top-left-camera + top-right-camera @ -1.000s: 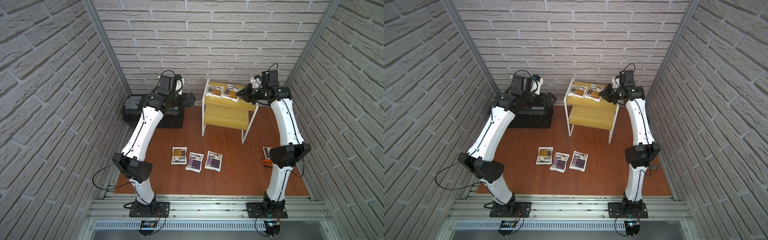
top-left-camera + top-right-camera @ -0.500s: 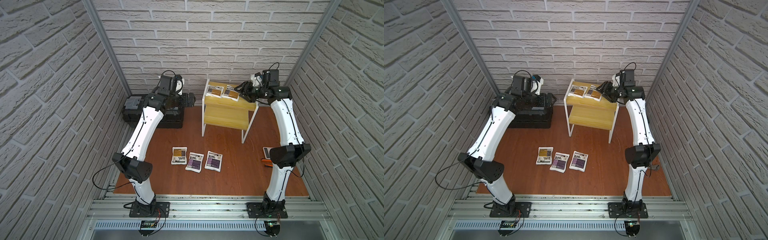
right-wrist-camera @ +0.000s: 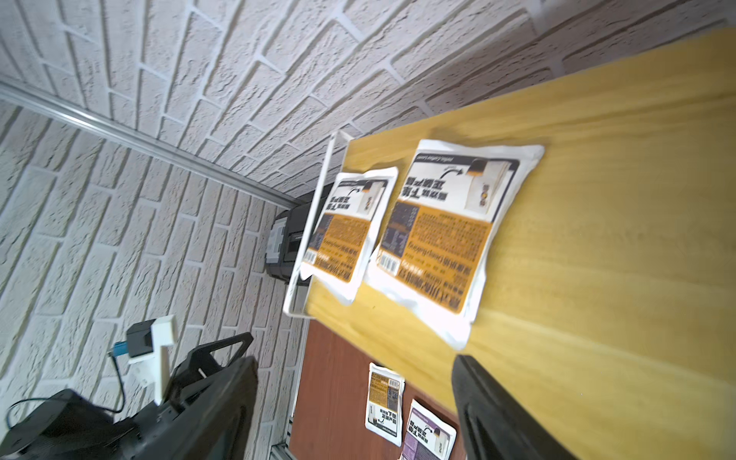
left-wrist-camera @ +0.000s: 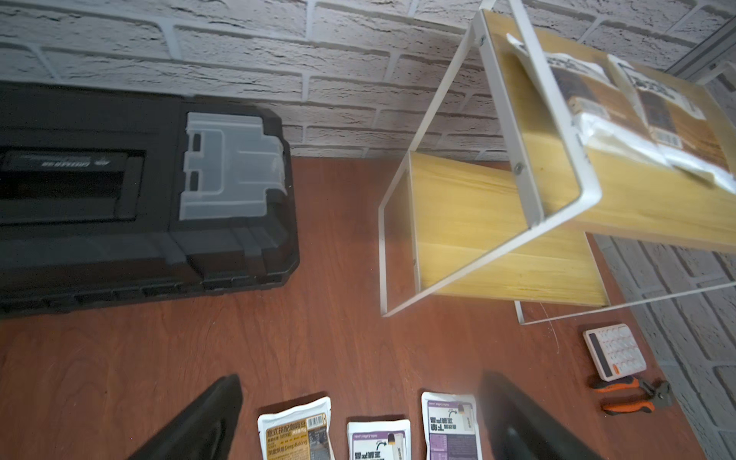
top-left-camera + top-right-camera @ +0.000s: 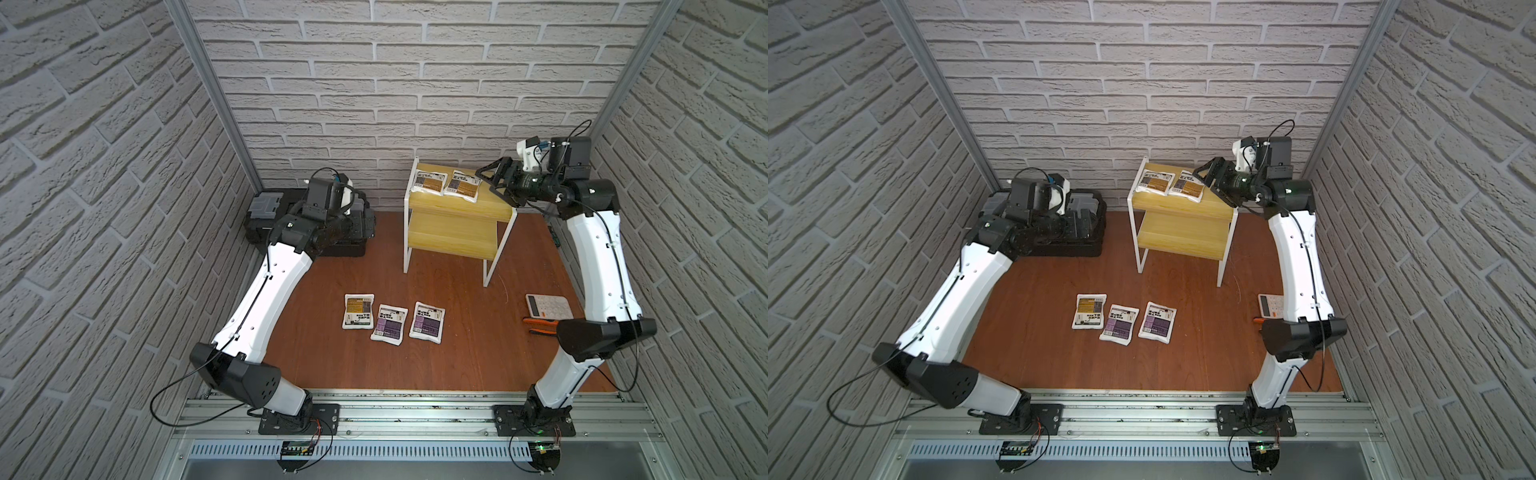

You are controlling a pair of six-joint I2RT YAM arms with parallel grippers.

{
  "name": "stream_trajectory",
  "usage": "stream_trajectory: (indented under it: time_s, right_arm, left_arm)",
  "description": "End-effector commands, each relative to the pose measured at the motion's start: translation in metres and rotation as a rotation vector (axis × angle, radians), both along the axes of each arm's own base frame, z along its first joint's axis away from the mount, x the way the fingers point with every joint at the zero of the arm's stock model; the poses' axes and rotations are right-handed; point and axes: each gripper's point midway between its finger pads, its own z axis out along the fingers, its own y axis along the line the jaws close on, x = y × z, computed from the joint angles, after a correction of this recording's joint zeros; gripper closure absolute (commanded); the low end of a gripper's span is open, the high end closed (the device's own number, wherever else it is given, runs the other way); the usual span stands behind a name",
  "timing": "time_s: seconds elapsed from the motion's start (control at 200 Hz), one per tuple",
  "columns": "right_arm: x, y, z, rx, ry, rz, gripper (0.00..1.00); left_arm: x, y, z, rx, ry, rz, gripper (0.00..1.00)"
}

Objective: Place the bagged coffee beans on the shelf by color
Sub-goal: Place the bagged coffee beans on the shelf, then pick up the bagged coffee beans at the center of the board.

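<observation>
Nearest on the table [image 5: 457, 357], one yellow pouch [image 5: 358, 311] and two purple pouches [image 5: 388, 323] [image 5: 427, 322] are lying flat in a row, close beside each other and waiting to be sorted. To their right, a calculator [image 5: 548, 306] and pliers [image 5: 540, 326] are lying partly under the right arm. Farther back the shelf [image 5: 407, 232] is standing; its lower board [image 5: 451, 239] is bare, while on the top board [image 5: 457, 205] two yellow pouches [image 5: 429, 183] [image 5: 461, 186] are lying side by side, touching. The right gripper [image 5: 486, 181] is hovering just beside the right one of these, its jaws spread wide and holding nothing. At the far left, the left gripper [image 4: 358, 381] is hanging above the black toolbox [image 5: 266, 208], also spread and empty. I am judging the yellow group as two thirds done, and the purple ones as not begun. Several things could be going wrong from here. The right gripper is so near the pouch that a finger may be catching its corner when the arm is pulling away, dragging it toward the board's edge. The free place on the top board is looking narrow, so a third pouch may be pushing the others or hanging over. The pouches on the table are thin and soft; fingers may be scraping the wood or pinching only the film, and disturbing the neighbour.
</observation>
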Motion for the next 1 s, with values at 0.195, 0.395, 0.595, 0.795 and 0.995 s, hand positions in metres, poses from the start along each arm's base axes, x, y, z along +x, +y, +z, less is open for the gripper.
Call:
stream_trajectory:
  time_s: [0.195,0.395,0.595,0.795,0.995]
  right_arm:
    - [-0.101,0.077,-0.044,-0.03,0.013,0.218,0.19]
    - [-0.139,0.15,-0.142,-0.1,0.179,0.352,0.19]
    - [-0.148,0.22,-0.238,-0.201,0.331,0.451,0.2]
    - [-0.142,0.272,-0.291,-0.234,0.401,0.515,0.21]
    - [-0.137,0.294,-0.321,-0.26,0.447,0.532,0.22]
  left_arm:
    - [-0.062,0.057,-0.085,0.025,0.145,0.263,0.01]
    - [-0.084,0.074,-0.155,0.085,0.303,0.36,0.02]
    - [-0.083,0.08,-0.194,0.165,0.387,0.393,0.02]
    - [-0.075,0.083,-0.231,0.214,0.476,0.395,0.01]
    - [-0.068,0.089,-0.258,0.22,0.525,0.404,0.02]
